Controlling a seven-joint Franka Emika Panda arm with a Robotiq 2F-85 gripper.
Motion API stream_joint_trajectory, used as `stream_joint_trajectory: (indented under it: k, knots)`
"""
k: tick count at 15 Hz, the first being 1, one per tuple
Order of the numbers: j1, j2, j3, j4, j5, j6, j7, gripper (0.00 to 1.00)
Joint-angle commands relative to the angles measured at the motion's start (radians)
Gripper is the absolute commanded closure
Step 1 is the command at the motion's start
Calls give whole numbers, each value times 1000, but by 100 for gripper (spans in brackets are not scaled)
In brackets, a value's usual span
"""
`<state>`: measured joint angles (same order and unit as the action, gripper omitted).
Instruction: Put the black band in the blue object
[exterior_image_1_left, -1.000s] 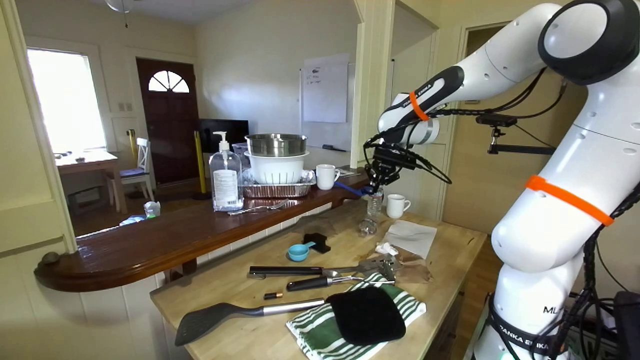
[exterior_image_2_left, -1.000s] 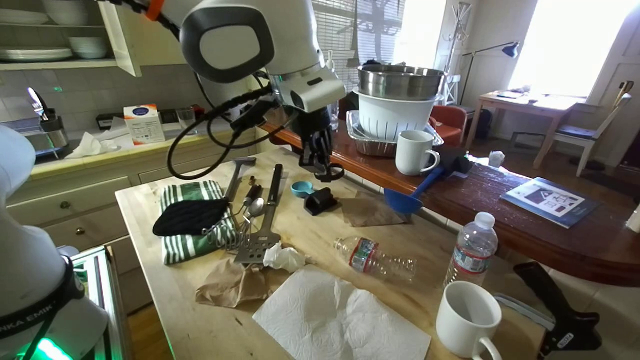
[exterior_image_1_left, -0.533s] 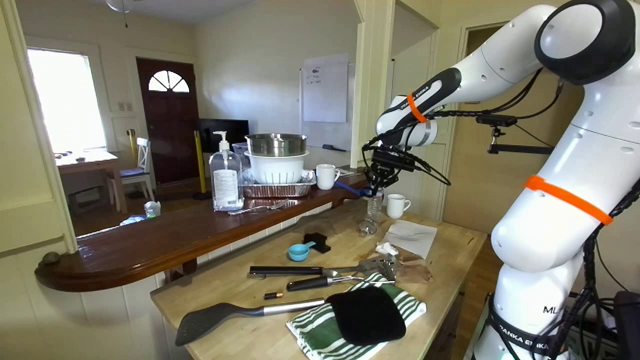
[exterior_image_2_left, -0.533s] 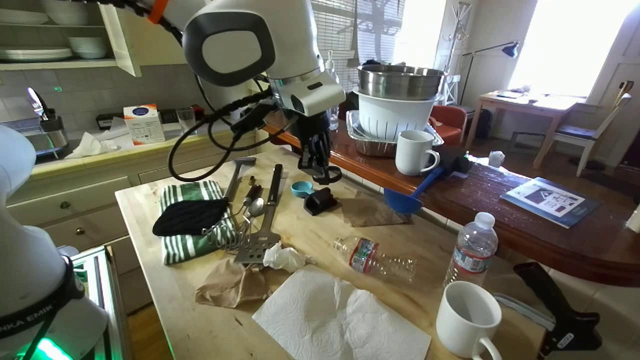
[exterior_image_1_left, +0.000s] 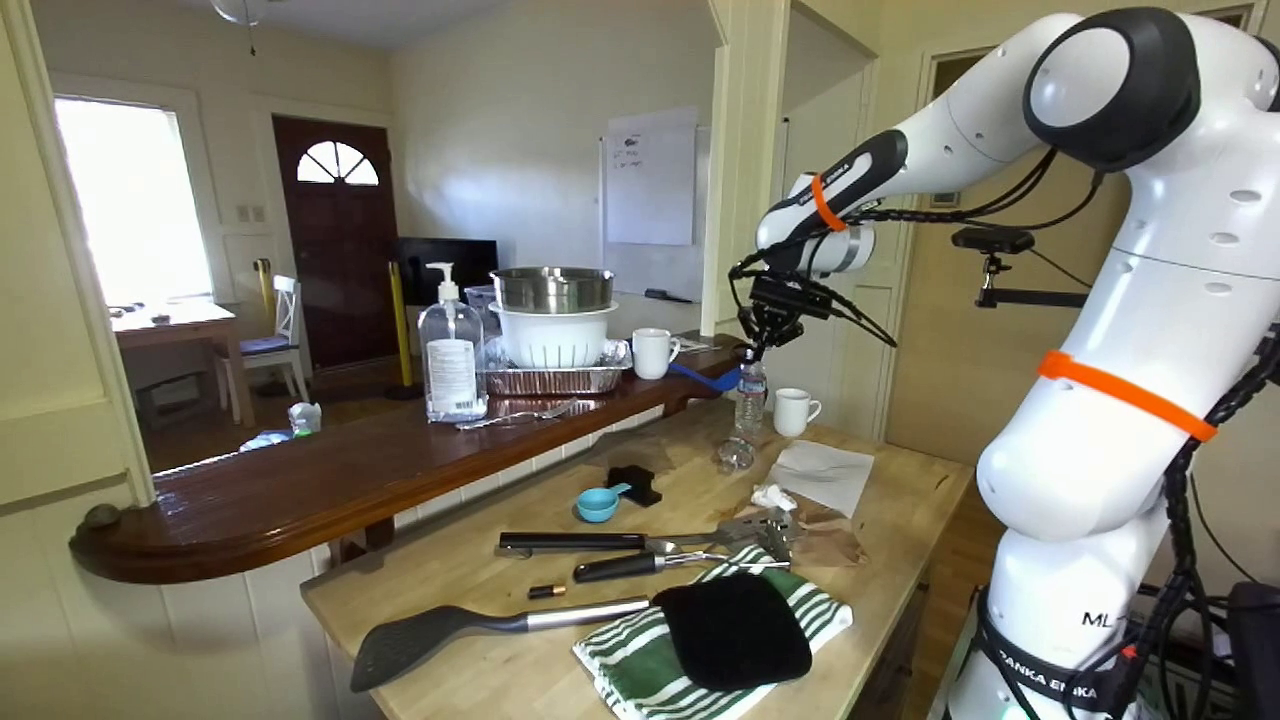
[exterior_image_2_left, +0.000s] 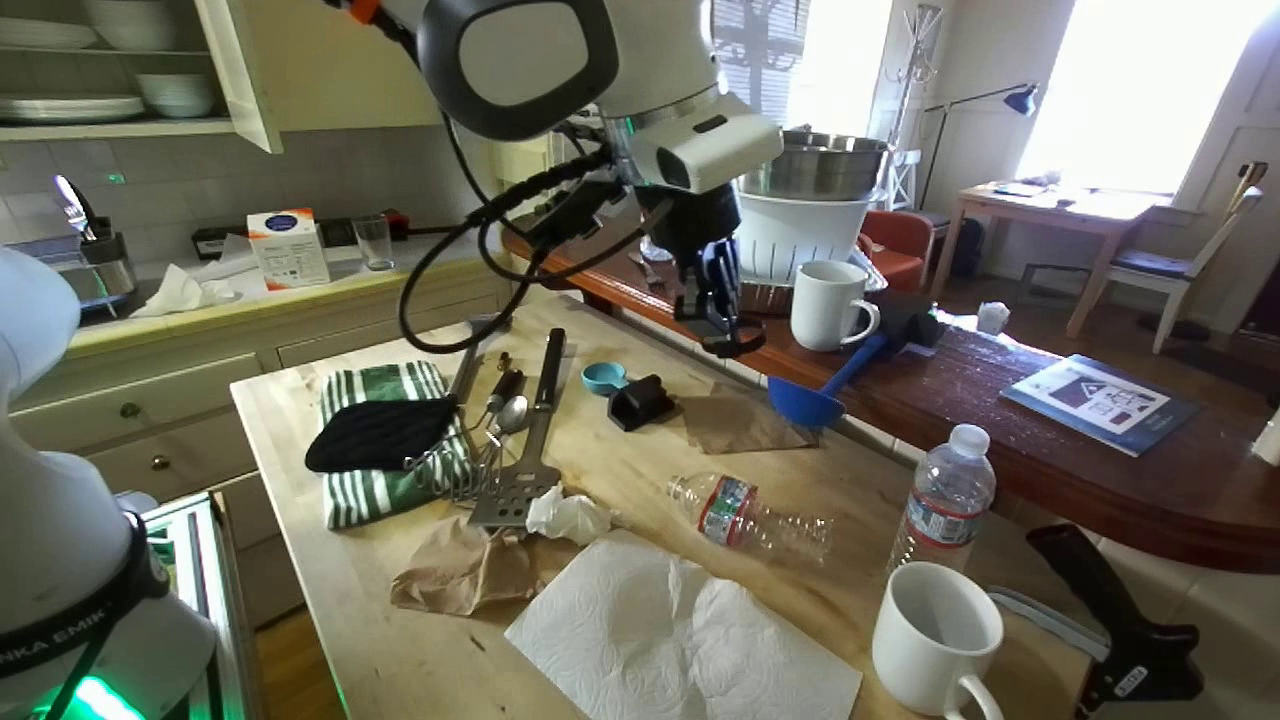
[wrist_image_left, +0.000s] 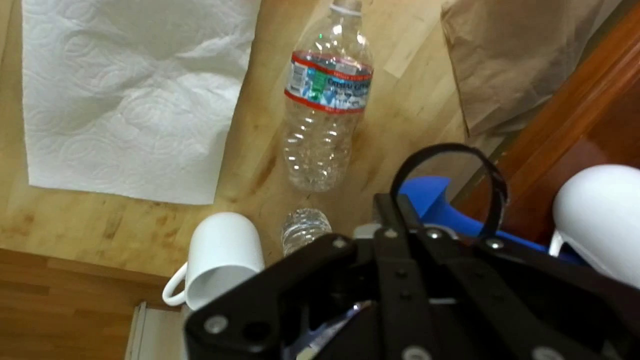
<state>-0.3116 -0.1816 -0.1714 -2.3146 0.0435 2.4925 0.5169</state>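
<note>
Gripper (wrist_image_left: 398, 204) is pinching the black band (wrist_image_left: 499, 192) between its jaws, so you are carrying it; in the wrist view the loop is standing out toward 2 o'clock, not visibly touching anything else. Just past it, in an exterior view, the blue ladle (exterior_image_2_left: 812, 402) is hanging its bowl over the edge of the wooden ledge (exterior_image_2_left: 930, 410), its handle lying on top. Compared with half a second ago, you are holding the band farther toward 3 o'clock there, and the bowl is now sitting near it, at about 4 o'clock. My reading: you are nearing the end of the delivery, and only lining up and letting go are remaining. The views aren't showing whether the loop is hanging directly above the bowl, nor clearly which way the bowl's mouth is facing, so you are probably needing a careful check before releasing; the thin loop could be catching on the rim. Farther along the ledge, a white mug (exterior_image_2_left: 828, 305) is standing upright at 2 o'clock from the gripper, where an overlong swing could be knocking it. Beyond, on the tabletop (exterior_image_2_left: 620, 460), a labelled water bottle (wrist_image_left: 327, 95) is lying at 11 o'clock in the wrist view.
</note>
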Motion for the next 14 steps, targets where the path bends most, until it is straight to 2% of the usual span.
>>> stream_joint_trajectory:
  k: [1, 7, 14]
  knots:
    - [4, 105, -26, 114, 2, 15, -22, 100]
    - [23, 234, -53, 217, 46, 62, -71, 100]
    - [41, 324, -45, 262, 138, 104, -172, 100]
